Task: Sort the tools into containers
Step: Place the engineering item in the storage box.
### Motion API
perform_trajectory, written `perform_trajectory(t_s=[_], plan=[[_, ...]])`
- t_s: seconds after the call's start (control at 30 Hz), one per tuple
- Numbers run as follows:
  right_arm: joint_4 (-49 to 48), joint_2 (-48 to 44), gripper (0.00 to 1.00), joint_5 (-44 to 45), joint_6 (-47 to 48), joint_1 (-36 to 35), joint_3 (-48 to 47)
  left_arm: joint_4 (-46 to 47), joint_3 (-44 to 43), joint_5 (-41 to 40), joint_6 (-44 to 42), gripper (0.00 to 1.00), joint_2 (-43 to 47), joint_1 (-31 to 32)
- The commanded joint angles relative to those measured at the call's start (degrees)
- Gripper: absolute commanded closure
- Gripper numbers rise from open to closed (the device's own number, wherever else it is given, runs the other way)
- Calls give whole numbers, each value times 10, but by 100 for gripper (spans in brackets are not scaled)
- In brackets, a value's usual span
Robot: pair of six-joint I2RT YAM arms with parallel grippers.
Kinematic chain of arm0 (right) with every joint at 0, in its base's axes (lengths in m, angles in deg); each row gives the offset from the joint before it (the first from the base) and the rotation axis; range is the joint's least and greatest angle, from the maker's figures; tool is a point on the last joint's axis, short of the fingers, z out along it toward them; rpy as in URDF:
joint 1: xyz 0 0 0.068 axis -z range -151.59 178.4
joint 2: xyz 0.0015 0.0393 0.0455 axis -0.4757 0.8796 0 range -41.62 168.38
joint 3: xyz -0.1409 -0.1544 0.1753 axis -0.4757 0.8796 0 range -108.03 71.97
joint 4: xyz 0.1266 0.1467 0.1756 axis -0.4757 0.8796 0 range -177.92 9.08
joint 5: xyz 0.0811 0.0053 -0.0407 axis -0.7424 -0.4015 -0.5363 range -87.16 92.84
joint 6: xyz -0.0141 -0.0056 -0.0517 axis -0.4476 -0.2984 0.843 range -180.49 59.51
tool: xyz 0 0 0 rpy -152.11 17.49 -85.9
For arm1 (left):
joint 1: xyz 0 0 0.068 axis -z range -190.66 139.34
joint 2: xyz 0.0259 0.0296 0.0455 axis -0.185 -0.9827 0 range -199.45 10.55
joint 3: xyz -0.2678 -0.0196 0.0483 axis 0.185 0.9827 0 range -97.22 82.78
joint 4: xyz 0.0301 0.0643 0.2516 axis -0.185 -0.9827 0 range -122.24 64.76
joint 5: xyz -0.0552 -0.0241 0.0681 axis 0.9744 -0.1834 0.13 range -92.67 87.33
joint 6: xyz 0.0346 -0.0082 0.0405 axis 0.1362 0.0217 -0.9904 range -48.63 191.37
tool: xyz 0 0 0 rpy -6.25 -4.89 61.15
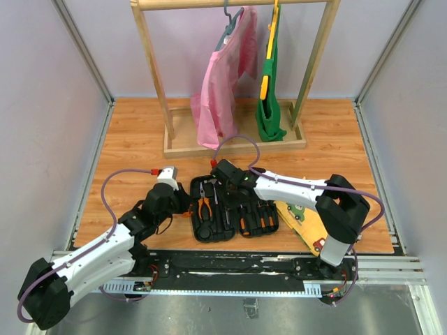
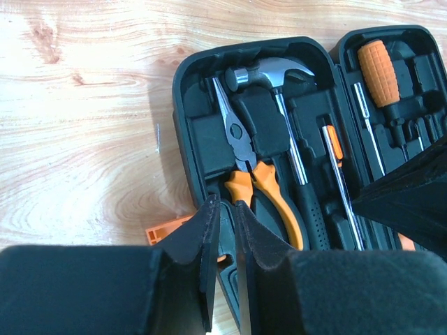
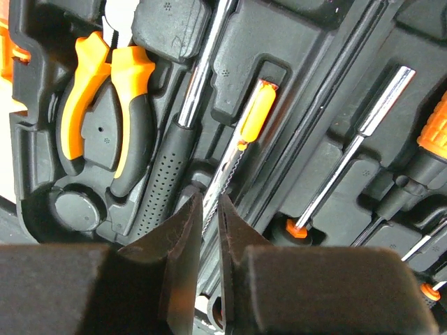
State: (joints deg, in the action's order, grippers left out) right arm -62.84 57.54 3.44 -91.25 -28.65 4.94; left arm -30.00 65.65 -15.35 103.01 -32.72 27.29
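Close in, we see the left gripper (image 2: 225, 209) set narrow over the near wall of the case (image 2: 183, 105), one finger outside and one inside, just beside the orange latch (image 2: 167, 229); it looks clamped on that wall. The right gripper (image 3: 209, 199) stands narrow too, with the shaft of a slim tool (image 3: 257, 115) running between its fingers; we cannot tell whether they pinch it. That tool lies in its slot beside the hammer (image 2: 269, 71) and pliers (image 2: 237, 136). A screwdriver (image 2: 378, 64) sits in the other half.

We find the case lying open on a pale, knotted wood-grain tabletop (image 1: 133, 139), between the arms. A yellow board (image 1: 297, 213) lies to its right, partly hidden under the right arm. Farther back stands a wooden rack (image 1: 149, 63) holding a pink garment (image 1: 220, 91) and a green garment (image 1: 269, 105); its top is cut off. Pale lilac walls (image 1: 42, 105) close three sides. In the left wrist view a dark shape (image 2: 412, 202), blurred, covers the case's right corner, and we cannot make out the slots there.
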Motion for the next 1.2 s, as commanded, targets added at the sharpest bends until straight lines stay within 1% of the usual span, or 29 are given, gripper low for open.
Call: perform_trajectory(t_s=[0.0, 0.5, 0.6, 0.87, 1.17], plan=[[12, 12, 85, 21, -4, -3, -18, 19, 7, -1, -12, 81, 2, -3], [12, 33, 87, 26, -2, 2, -20, 23, 8, 2, -14, 81, 1, -3], [13, 36, 90, 26, -4, 2, -16, 23, 9, 1, -13, 81, 4, -3], [40, 53, 99, 25, -6, 2, -16, 25, 18, -1, -12, 82, 29, -3], [79, 74, 99, 28, -4, 2, -13, 24, 21, -5, -11, 82, 40, -3]])
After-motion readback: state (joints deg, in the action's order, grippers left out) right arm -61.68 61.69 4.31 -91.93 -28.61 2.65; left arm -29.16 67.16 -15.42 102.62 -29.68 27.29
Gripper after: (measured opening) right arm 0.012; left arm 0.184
